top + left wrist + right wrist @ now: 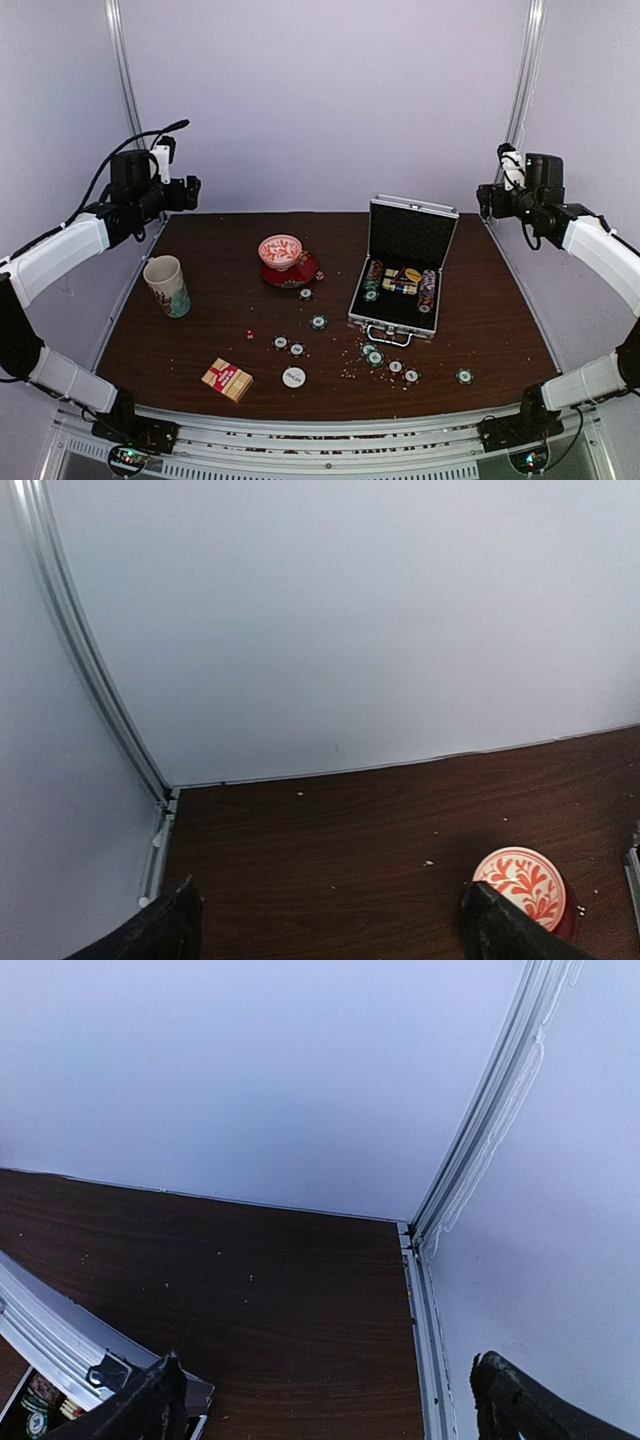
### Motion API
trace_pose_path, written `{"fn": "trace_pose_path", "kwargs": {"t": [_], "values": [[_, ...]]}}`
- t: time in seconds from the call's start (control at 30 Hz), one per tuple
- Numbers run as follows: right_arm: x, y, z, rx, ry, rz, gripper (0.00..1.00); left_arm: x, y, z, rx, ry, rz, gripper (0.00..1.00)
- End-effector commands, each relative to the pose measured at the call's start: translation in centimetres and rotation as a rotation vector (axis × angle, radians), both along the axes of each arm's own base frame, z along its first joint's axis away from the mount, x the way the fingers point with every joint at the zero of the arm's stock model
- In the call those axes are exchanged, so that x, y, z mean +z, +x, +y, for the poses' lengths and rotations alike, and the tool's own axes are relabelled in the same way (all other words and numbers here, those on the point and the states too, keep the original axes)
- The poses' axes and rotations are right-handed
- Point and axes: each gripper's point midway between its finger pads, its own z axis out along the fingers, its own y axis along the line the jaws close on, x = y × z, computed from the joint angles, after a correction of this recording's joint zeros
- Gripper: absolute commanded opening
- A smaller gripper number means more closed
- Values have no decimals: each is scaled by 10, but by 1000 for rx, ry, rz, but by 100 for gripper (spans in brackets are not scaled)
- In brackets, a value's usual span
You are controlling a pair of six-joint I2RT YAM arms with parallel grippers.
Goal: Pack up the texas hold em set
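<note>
The silver briefcase (405,268) stands open right of the table's middle, lid upright, with chips and cards in its black tray. Several green/white poker chips (375,357) lie loose in front of it and towards the middle (318,322). The white disc (293,377) and the red-yellow card box (227,379) lie near the front edge. A tiny red die (250,334) lies left of the chips. My left gripper (190,192) is open and empty, raised at the far left (335,935). My right gripper (483,200) is open and empty, raised at the far right (325,1405); the case's lid corner (60,1345) shows below it.
A red-white bowl (281,251) on its red saucer (296,276) stands behind the chips and shows in the left wrist view (525,880). A patterned paper cup (167,286) stands at the left. White walls close the table's back and sides.
</note>
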Motion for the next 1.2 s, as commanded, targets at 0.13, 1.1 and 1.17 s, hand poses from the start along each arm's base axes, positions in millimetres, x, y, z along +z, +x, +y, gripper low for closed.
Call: {"fn": "trace_pose_path", "kwargs": {"t": [0.13, 1.1, 1.17], "values": [[-63, -25, 19, 199, -40, 250, 100, -15, -18, -124, -423, -14, 69, 80], [-112, -25, 74, 694, -8, 351, 87, -193, -62, -342, -739, -184, 487, 74], [-108, -19, 76, 701, -8, 340, 87, -202, -56, -347, -733, -188, 493, 74]]}}
